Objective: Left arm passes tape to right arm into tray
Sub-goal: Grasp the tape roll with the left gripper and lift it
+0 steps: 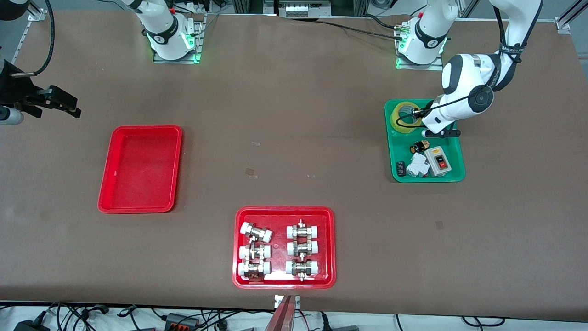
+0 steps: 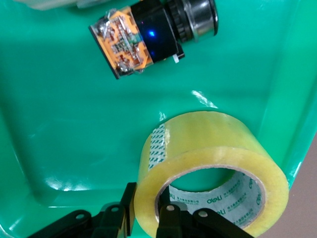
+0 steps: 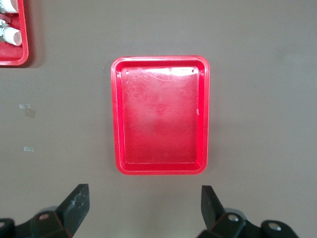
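Note:
The yellow tape [image 1: 404,117] lies in the green tray [image 1: 427,179] at the left arm's end of the table. My left gripper [image 1: 415,113] is down in that tray. In the left wrist view my left gripper [image 2: 148,206] is shut on the tape [image 2: 213,148], one finger against the outer wall and one inside the core. The bare red tray [image 1: 140,128] lies at the right arm's end. My right gripper [image 1: 64,103] hangs open and empty over the table beside it. In the right wrist view the red tray [image 3: 115,114] lies ahead of my right gripper [image 3: 143,198].
The green tray [image 2: 49,124] also holds a black and orange button unit [image 2: 143,39], a grey switch box [image 1: 438,161] and a white breaker [image 1: 417,164]. A second red tray [image 1: 285,210] with white-capped metal fittings lies near the front camera.

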Robot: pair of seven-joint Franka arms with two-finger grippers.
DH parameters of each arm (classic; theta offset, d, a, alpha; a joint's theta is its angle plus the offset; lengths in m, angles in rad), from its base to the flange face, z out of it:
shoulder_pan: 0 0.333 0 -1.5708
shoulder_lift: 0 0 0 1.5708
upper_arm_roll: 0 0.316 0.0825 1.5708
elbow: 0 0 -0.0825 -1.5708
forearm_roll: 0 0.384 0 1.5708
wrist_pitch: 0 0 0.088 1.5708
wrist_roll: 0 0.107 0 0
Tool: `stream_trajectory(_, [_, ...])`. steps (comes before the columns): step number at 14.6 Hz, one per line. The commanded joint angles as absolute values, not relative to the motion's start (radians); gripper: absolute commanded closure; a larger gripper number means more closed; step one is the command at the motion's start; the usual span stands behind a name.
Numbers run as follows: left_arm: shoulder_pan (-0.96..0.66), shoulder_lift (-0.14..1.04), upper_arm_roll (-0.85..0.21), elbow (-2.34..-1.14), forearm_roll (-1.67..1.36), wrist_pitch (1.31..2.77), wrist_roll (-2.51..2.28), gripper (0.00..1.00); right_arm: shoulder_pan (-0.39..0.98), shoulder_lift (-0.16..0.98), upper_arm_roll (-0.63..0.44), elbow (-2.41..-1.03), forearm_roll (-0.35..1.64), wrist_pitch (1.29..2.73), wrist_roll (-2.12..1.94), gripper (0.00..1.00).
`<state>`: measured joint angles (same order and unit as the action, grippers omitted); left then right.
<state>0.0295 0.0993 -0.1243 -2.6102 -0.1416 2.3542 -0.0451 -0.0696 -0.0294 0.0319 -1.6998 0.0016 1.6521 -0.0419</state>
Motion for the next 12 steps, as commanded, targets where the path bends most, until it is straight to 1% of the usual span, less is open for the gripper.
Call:
stream_trajectory(1, [0.031,0.045,-0.133,-2.535,-0.161,2.243,-0.029,0.99,-0.074,-0.029,0.038,-1.69,0.012,1.641,-0.041,0.0])
stream_trajectory(3, [0.031,0.035,-0.147,-2.438,-0.163,2.128,-0.044,0.99,-0.074,-0.032,0.038,-1.69,0.0,1.643,-0.041,0.0])
stream_trajectory(5, [0.029,0.034,-0.156,-2.343,-0.161,2.06,-0.045,0.99,-0.074,-0.031,0.038,-1.693,0.0,1.644,-0.041,0.0])
stream_trajectory(6, [0.028,0.035,-0.182,-2.297,-0.161,2.034,-0.043,0.99,-0.075,-0.026,0.038,-1.692,0.0,1.644,-0.041,0.0])
stream_trajectory(9, [0.023,0.08,-0.334,-2.101,-0.234,1.889,-0.099,1.0,-0.072,-0.008,0.04,-1.692,0.018,1.617,-0.038,0.0])
stream_trajectory(11, [0.021,0.174,-0.441,-1.909,-0.253,1.783,-0.22,1.0,-0.048,0.008,0.04,-1.692,0.04,1.602,-0.032,0.0])
stream_trajectory(12, [0.018,0.213,-0.492,-1.834,-0.255,1.755,-0.3,1.0,-0.034,0.029,0.04,-1.695,0.055,1.601,-0.032,0.0])
